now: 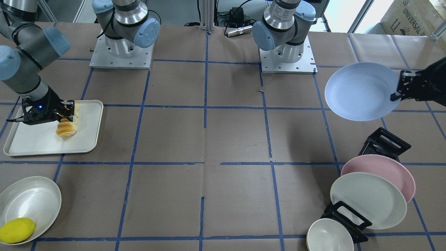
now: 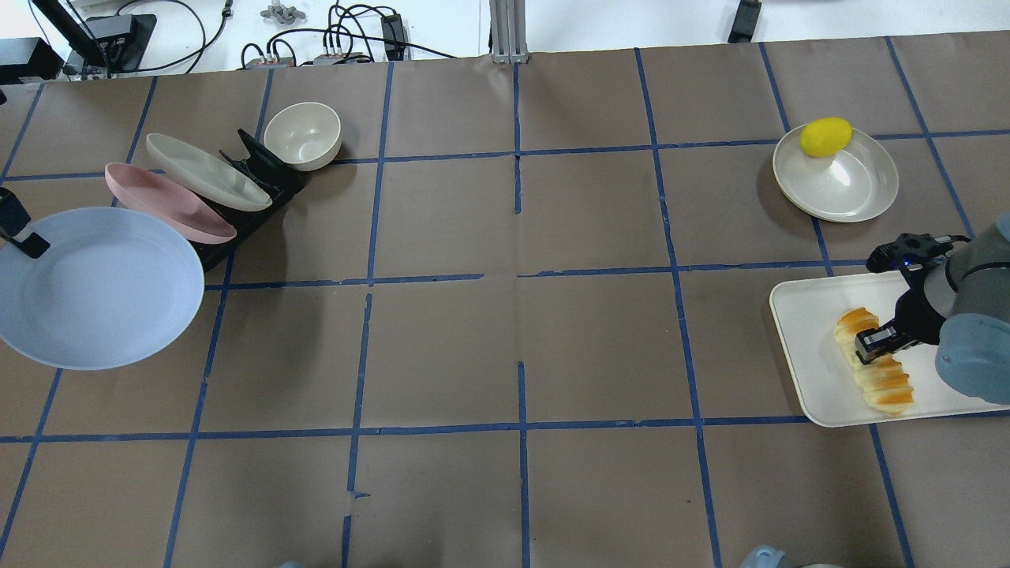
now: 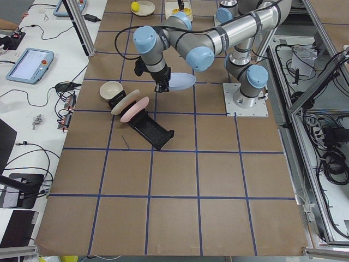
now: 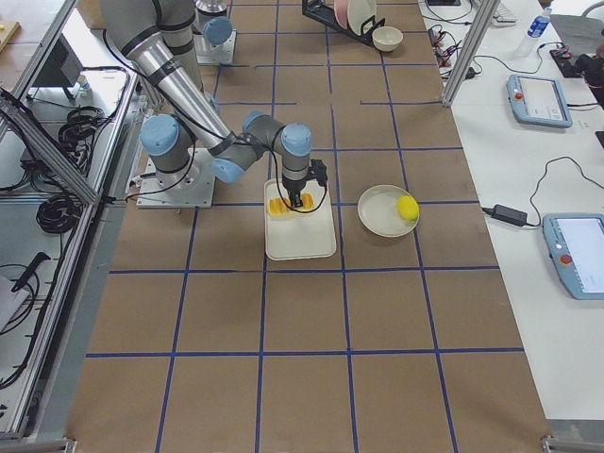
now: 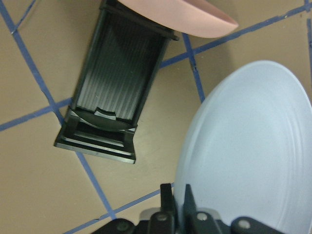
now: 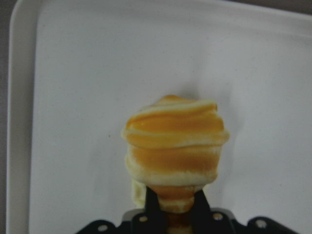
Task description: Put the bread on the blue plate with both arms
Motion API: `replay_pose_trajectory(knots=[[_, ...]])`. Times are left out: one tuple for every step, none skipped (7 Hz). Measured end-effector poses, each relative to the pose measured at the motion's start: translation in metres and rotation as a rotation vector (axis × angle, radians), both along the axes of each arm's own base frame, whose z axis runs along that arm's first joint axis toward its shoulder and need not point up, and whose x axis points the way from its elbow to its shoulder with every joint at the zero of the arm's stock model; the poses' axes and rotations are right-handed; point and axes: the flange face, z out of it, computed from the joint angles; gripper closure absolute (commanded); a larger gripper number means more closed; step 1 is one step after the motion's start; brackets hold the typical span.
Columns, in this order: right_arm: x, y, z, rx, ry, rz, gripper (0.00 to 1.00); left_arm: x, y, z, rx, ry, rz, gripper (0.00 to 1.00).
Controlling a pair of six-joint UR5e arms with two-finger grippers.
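Jaws of the right gripper [image 2: 874, 341] pinch the bread [image 2: 884, 379] across its width; those of the left gripper [image 1: 400, 89] are pressed on the rim of the blue plate [image 1: 360, 91]. We see the bread over a white tray [image 2: 805, 339] on the robot's right side of the table [image 2: 521, 315], its ridged orange segments running across the tray's width. Whether it rests on the tray or hangs just above it we cannot tell. In the right wrist view one finger [image 6: 150, 204] stands on each flank of the bread. We find the blue plate at the opposite end of the table, well apart from the bread, held off the surface and tilted, its shadow on the table below. Near it stands a black rack [image 1: 383, 141], with a pink plate [image 1: 386, 170] and a white plate [image 1: 367, 200] leaning in its slots. A small bowl [image 1: 329, 237] sits just beside the rack's end away from the blue plate. Near the tray, a shallow dish [image 1: 31, 198] holds a lemon [image 1: 17, 230].
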Motion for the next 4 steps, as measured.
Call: replay_pose_trajectory(knots=[[0.0, 0.0, 0.001, -0.001, 0.007, -0.011, 0.98, -0.04, 0.009, 0.003, 0.0, -0.012, -0.001, 0.92], [0.0, -0.001, 0.004, -0.006, 0.014, -0.031, 0.98, -0.08, 0.008, 0.002, 0.006, -0.019, -0.006, 0.92], [0.0, -0.002, 0.013, -0.022, 0.025, -0.059, 0.97, -0.12, 0.004, -0.001, 0.01, -0.026, -0.018, 0.92], [0.002, -0.003, 0.031, -0.047, 0.037, -0.081, 0.97, -0.155, 0.002, -0.002, 0.005, -0.037, -0.031, 0.91]])
